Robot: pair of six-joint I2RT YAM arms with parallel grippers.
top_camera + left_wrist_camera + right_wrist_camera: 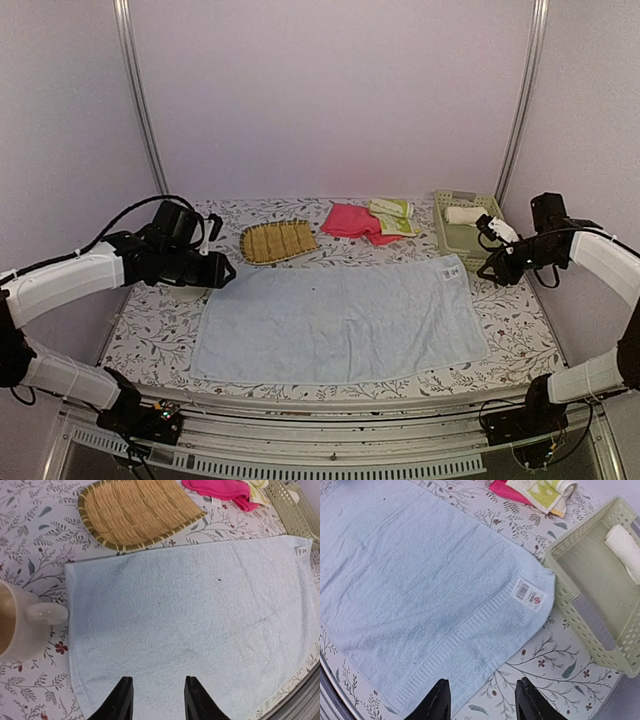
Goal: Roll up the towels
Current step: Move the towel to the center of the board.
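Flat pale towel (340,320) spread on surface (160,335); left hand (157,682), right hand (482,686) both apart, empty. Risk: uneven edge grasp skews roll; mug (20,627) just beside left edge, knockable

On the table (150,335) the spread towel (340,322) lies central; mat (278,241) at its 11 o'clock, basket (458,240) at 2 o'clock holding a rolled towel (464,214).

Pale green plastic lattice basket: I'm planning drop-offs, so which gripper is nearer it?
Right. The right gripper hangs beside the basket; the left gripper is far across, near the cream mug.
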